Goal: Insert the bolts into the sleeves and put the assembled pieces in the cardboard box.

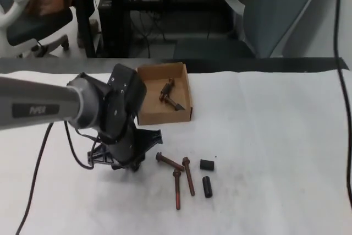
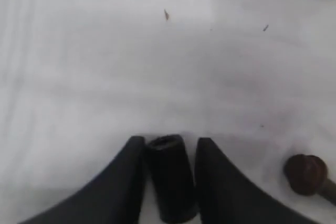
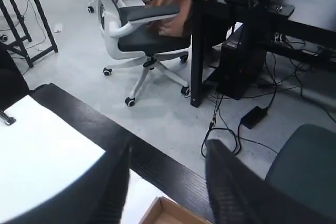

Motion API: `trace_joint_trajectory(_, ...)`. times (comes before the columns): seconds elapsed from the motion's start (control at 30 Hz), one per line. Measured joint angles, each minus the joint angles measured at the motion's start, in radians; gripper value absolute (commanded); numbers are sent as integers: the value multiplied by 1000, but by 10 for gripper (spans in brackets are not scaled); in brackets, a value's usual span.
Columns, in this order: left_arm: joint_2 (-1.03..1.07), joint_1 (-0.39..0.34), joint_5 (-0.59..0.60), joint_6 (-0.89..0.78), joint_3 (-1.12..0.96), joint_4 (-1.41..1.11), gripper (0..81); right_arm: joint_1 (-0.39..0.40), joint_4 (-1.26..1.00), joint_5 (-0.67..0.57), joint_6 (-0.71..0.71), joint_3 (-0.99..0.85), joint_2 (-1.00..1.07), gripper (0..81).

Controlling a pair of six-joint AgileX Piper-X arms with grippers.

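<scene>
White cloth covers the bench (image 1: 275,136), with office chairs and desks on the floor behind it. Over its left part stands the left arm (image 1: 104,108), bent down just beside the cardboard box (image 1: 164,115), which already has assembled pieces (image 1: 170,96) in it. The right gripper (image 3: 168,182) hangs with its fingers apart and nothing between them, looking out past the bench edge. The left gripper (image 2: 169,145) is clamped on a black sleeve (image 2: 170,182), low over the cloth, with a bolt head (image 2: 305,173) just beside it. Three loose bolts (image 1: 188,175) and two more sleeves (image 1: 207,186) lie near the arm. To join them well, I would hold the sleeve firm and level, open end toward the other arm, and feed a bolt straight along its axis. Pale lettering marks the arm's grey tube, probably a maker's name, too soft to read.
</scene>
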Motion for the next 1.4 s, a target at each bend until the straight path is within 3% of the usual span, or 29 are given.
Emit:
trace_joint_trajectory(0.07, 6, 0, 7, -1, -9, 20, 18, -5, 3, 0, 0, 0, -2, 441)
trace_joint_trajectory(0.37, -50, -4, 57, 185, 10, 32, 18, -41, 287, 0, -26, 18, -10, 441)
trace_joint_trajectory(0.6, -414, -8, 16, 356, 132, -45, 18, -36, 517, -1, -8, 243, -19, 441)
trace_joint_trajectory(0.77, -661, -8, 20, 401, 273, -171, 18, 55, 476, 2, 64, 446, -19, 441)
trace_joint_trajectory(0.9, -838, -8, 22, 439, 368, -207, 18, 147, 342, 2, 159, 552, -2, 343)
trace_joint_trajectory(0.97, -897, -8, 26, 444, 404, -208, 18, 172, 316, 2, 186, 556, 17, 336)
trace_joint_trajectory(1.4, -1065, -8, 73, 451, 448, -176, 18, 165, 282, 115, 224, 560, 152, 336)
